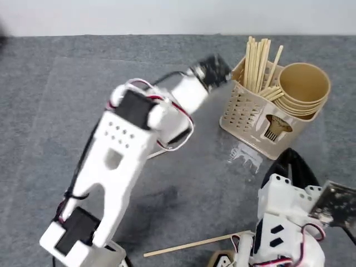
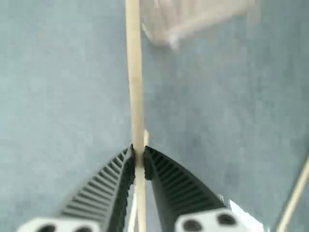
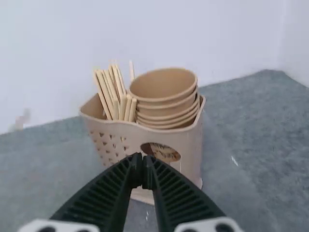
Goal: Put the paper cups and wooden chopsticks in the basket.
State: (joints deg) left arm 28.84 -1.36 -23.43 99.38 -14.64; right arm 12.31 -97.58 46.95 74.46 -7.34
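My left gripper (image 2: 139,157) is shut on a wooden chopstick (image 2: 134,72) that runs straight out past its fingertips. In the high view this gripper (image 1: 213,70) hovers just left of the beige basket (image 1: 250,119). The basket holds a bundle of upright chopsticks (image 1: 257,61) and a nested stack of paper cups (image 1: 303,86). My right gripper (image 3: 142,166) is shut on nothing and faces the basket (image 3: 120,140), with the cups (image 3: 164,92) and the chopsticks (image 3: 113,89) in view behind it. One more chopstick (image 1: 194,243) lies flat near the table's front edge.
The grey table surface (image 1: 50,111) is open to the left of the basket. The right arm's white body (image 1: 283,222) stands at the front right, close to the lying chopstick. A small tan rounded thing (image 1: 219,259) shows at the front edge.
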